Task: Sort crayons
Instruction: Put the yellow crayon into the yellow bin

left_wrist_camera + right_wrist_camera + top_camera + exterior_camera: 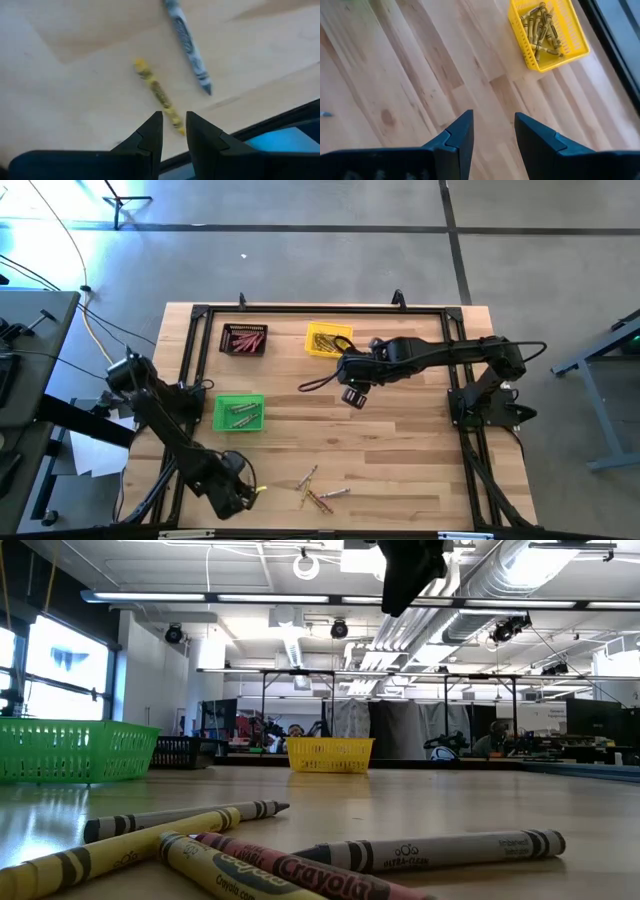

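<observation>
One loose yellow crayon [159, 95] lies directly ahead of my left pincer [173, 131], its near end almost between the fingertips, jaws parted by a narrow gap and holding nothing. Its long axis runs nearly in line with my approach, tilted slightly, so I judge at most a slight wrist turn is needed to close across the stick, not along it. A grey crayon [189, 46] lies just beyond, apart from the yellow one and roughly parallel to it. The left pincer sits at the near-left edge of the tabletop [400, 450], far closer to the loose crayons than the right arm. From above I count roughly four or five more crayons in a small cluster [318, 492] to its right; exact number uncertain where they cross. Three bins: black bin [244, 340] with red sticks, yellow bin [548, 33] with yellow ones, green bin [239, 412] with a few greyish. Right pincer [493, 129] hovers open and empty near the yellow bin.
</observation>
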Controlling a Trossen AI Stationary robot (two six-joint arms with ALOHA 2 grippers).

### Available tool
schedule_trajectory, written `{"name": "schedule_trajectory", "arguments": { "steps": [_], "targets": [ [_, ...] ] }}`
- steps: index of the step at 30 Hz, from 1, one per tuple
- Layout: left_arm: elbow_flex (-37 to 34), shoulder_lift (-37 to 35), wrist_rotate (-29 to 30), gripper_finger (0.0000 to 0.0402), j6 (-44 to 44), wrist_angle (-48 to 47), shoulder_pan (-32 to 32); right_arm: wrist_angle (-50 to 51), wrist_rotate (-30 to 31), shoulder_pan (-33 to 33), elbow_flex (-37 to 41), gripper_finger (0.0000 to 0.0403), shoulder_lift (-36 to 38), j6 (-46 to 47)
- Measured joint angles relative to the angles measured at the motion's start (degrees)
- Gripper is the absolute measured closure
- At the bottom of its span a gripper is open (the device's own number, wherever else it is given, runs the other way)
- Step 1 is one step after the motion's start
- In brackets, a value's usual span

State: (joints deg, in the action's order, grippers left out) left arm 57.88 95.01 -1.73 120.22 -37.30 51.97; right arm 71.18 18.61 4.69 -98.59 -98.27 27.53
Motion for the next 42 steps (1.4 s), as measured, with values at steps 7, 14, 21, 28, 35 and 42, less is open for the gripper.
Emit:
{"name": "schedule_trajectory", "arguments": {
  "steps": [7, 14, 21, 28, 35, 42],
  "targets": [
    [3.71, 5.82, -0.66, 0.0330, 1.85, -0.11, -1.52, 0.20, 0.02, -1.83, 0.00, 0.0274, -0.01, -5.35],
    [4.67, 7.38, -0.97, 0.0330, 5.02, -0.39, -2.08, 0.20, 0.04, -3.73, 0.00, 0.0274, -0.03, -7.92],
    [4.67, 7.25, -3.21, 0.0330, 7.00, -1.04, -1.99, 0.17, 0.04, -5.57, 0.00, 0.0274, -0.03, -8.55],
    [4.64, 7.25, -4.27, 0.0330, 8.41, -3.64, -1.93, 0.15, 0.04, -7.03, 0.00, 0.0274, -0.03, -8.55],
    [4.64, 7.25, -4.04, 0.0330, 8.70, -3.67, -1.93, -0.07, 0.04, -7.34, 0.00, 0.0274, -0.03, -9.04],
    [4.64, 7.25, -3.94, 0.0330, 8.72, -5.82, -1.93, -0.32, 0.04, -7.34, 0.00, 0.0274, -0.03, -9.66]
  ]
}}
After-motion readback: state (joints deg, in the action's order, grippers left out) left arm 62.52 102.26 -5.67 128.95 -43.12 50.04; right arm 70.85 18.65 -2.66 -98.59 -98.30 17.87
